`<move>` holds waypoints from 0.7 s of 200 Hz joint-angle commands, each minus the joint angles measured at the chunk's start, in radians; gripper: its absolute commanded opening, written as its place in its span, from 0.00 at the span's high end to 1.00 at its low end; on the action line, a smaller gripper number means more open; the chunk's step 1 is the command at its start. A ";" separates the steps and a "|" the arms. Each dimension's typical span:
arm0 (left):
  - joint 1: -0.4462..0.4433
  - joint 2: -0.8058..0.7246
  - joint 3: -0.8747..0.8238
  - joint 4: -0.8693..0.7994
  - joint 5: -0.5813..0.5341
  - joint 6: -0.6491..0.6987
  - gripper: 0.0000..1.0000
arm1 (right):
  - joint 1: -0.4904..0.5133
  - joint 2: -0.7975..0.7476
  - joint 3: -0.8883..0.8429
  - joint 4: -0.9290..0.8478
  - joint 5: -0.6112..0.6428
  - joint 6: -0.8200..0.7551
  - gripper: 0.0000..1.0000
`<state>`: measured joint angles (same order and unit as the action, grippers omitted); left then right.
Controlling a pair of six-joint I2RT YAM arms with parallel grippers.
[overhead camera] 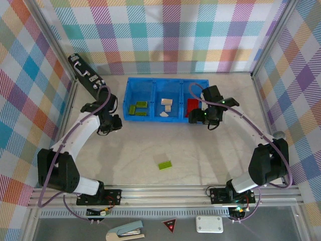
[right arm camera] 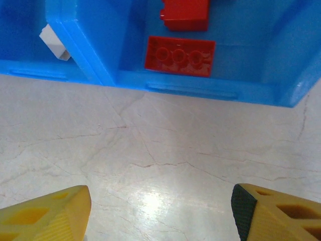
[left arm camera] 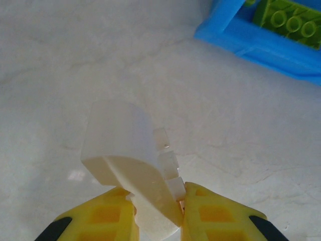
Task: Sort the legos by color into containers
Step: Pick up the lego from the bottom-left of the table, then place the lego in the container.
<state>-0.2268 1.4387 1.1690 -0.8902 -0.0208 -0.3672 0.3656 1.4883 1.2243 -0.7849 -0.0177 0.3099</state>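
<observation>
Cream brick (left arm camera: 125, 150) is pinched tight in the left fingers (left arm camera: 200, 211), low over the counter (left arm camera: 60, 75) just off the blue tray (overhead camera: 150, 80). Next, I'd say, comes a lift over the wall into the middle compartment. Sorted so far: three green bricks (overhead camera: 141, 105), three cream pieces (overhead camera: 165, 103), two red bricks (right arm camera: 179, 54). One loose green brick (overhead camera: 165, 164) waits on the counter. Before the reds, the right fingers (right arm camera: 50, 213) hang apart, empty.
</observation>
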 commanded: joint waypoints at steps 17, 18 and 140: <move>-0.008 0.137 0.152 -0.024 0.055 0.091 0.79 | -0.003 -0.051 -0.004 -0.070 0.061 0.045 0.25; -0.008 0.141 0.156 -0.024 0.056 0.092 0.79 | -0.003 -0.053 -0.005 -0.071 0.063 0.046 0.25; -0.081 0.467 0.576 -0.085 0.121 0.131 0.79 | -0.002 -0.118 -0.007 -0.145 0.134 0.069 0.25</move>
<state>-0.2882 1.8606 1.6772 -0.9268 0.0795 -0.2543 0.3656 1.4033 1.2224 -0.8925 0.0978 0.3630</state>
